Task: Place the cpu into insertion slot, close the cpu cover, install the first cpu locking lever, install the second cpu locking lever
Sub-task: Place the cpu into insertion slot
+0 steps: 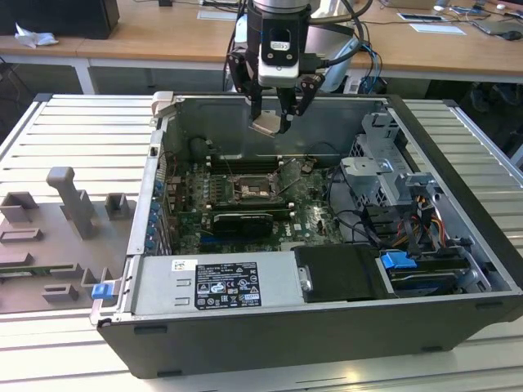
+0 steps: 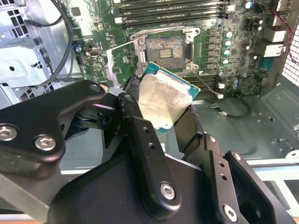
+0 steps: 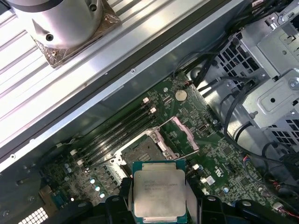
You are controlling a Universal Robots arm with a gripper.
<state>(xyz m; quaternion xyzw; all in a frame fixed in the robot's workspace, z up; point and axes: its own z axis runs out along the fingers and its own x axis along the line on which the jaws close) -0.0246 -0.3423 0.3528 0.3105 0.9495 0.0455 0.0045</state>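
Note:
My gripper [image 1: 271, 117] hangs above the open computer case [image 1: 458, 171], shut on the cpu [image 1: 267, 124], a pale silver square chip. In both wrist views the black fingers [image 2: 191, 122] [image 3: 123, 198] clamp two opposite edges of the cpu [image 2: 163, 95] [image 3: 159, 193]. Below it on the green motherboard lies the insertion slot [image 2: 163, 49] [image 3: 145, 150] [image 1: 249, 189], dark and uncovered, with nothing in it. The cpu cover [image 2: 117, 63] [image 3: 184, 134] is swung open to one side of the socket. A thin wire lever [image 2: 205, 85] stands loose beside the socket.
Long black memory slots [image 2: 168, 10] run beside the socket. A black ribbed card [image 1: 239, 222] lies in front of it. A metal drive cage [image 1: 384, 167] with cables fills the exterior view's right, a power supply [image 1: 216, 282] the front. A grey fixture plate [image 1: 65, 220] lies outside.

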